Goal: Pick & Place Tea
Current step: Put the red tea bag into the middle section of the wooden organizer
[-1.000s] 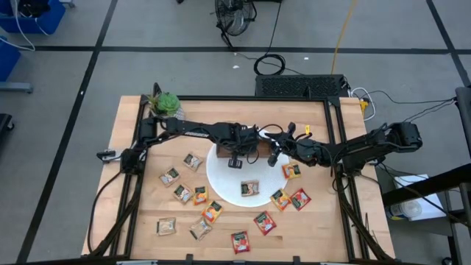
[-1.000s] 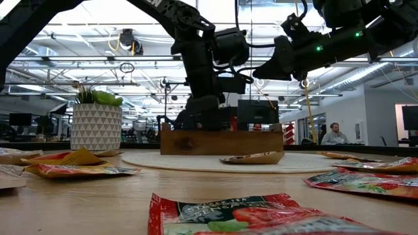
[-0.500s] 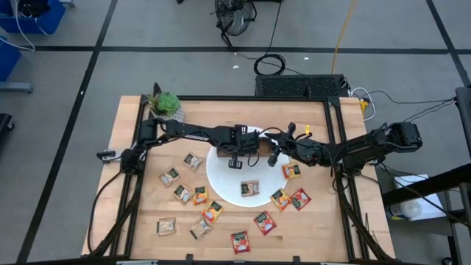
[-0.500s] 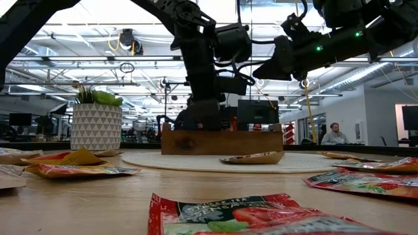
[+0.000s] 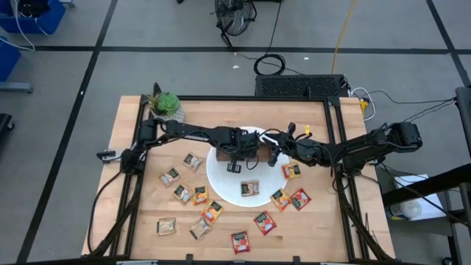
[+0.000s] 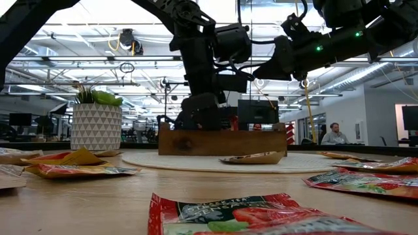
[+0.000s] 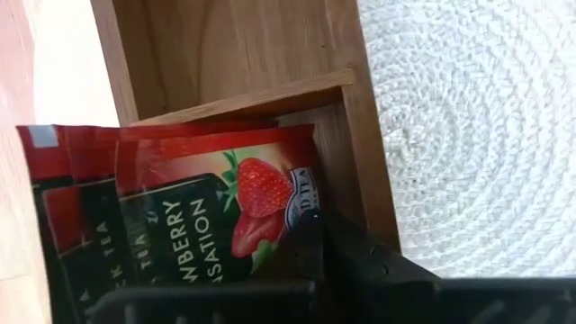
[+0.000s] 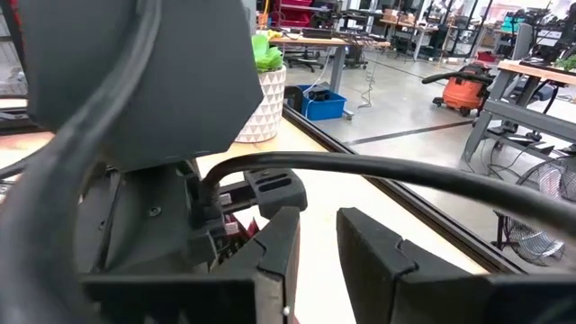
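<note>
The brown wooden tray [image 5: 251, 149] stands on the far part of the round white plate [image 5: 219, 181]. My left gripper [image 5: 235, 166] points down into the tray [image 6: 219, 141]. In the left wrist view, red strawberry tea sachets [image 7: 216, 211] stand upright in one compartment, and the front one stands at my closed fingers; I cannot tell whether they touch it. My right gripper [image 5: 274, 157] hovers open and empty above the tray's right end [image 6: 271, 65]. One sachet [image 5: 250, 188] lies flat on the plate. Several red, orange and beige sachets [image 5: 213, 212] lie on the table.
A potted plant [image 5: 165, 103] stands at the table's far left corner. Loose sachets lie left of the plate [image 5: 183, 193], near its front [image 5: 265, 222] and to its right [image 5: 292, 171]. A red sachet [image 6: 261, 219] lies at the near edge.
My left gripper has shifted a little toward the table's near edge while staying down at the tray. My right gripper has kept still.
</note>
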